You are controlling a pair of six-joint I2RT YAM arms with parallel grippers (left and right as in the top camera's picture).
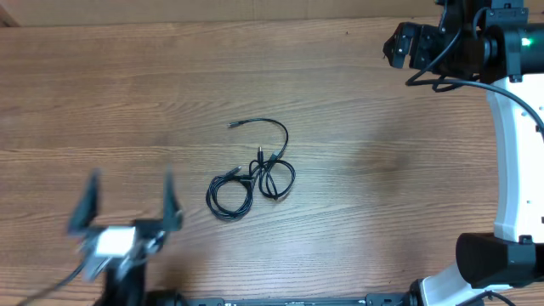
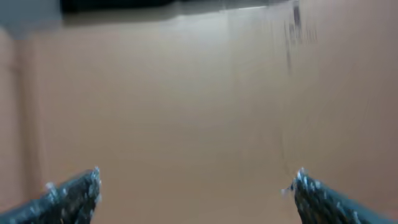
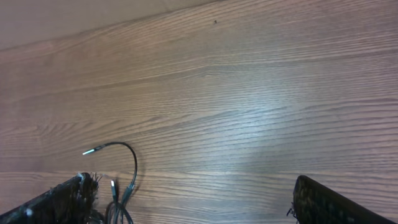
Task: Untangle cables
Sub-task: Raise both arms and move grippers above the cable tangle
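Brown wood-grain table [image 1: 365, 110] fills the overhead and right wrist views, but only the overhead shows the tangle of thin black cables [image 1: 260, 167] whole, lying mid-table and well apart from both arms. The right wrist view catches just its upper arc and a silver plug tip [image 3: 89, 151], the left wrist view only blurred tan surface. The black left gripper [image 1: 127, 206] hangs at the near-left edge, fingers spread wide and empty; the black right gripper [image 3: 193, 182], at the far-right corner, is likewise spread, holding nothing
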